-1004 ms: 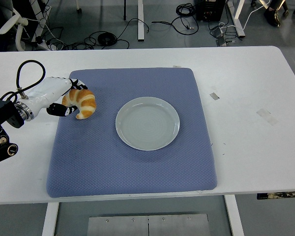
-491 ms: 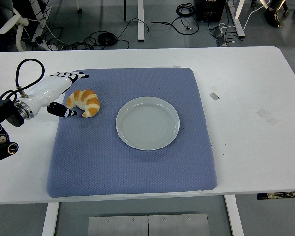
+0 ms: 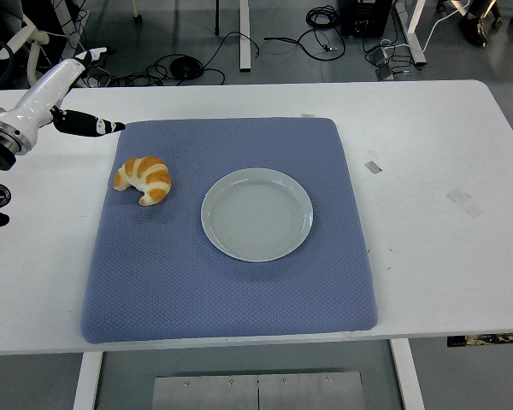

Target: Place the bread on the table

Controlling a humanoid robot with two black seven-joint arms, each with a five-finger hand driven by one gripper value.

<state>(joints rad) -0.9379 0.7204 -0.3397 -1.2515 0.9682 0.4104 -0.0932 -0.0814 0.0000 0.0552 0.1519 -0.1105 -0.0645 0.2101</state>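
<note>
Blue mat [image 3: 231,282] covers centre-left of the white table [image 3: 436,256]. Empty grey plate [image 3: 256,213] sits mid-mat. Tape scraps [image 3: 373,166] on the bare tabletop right of mat. Cables [image 3: 188,67] on floor beyond far edge.

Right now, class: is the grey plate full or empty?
Empty. The plate shows only its bare grey surface; the croissant lies to its left on the blue mat, apart from the plate.
</note>
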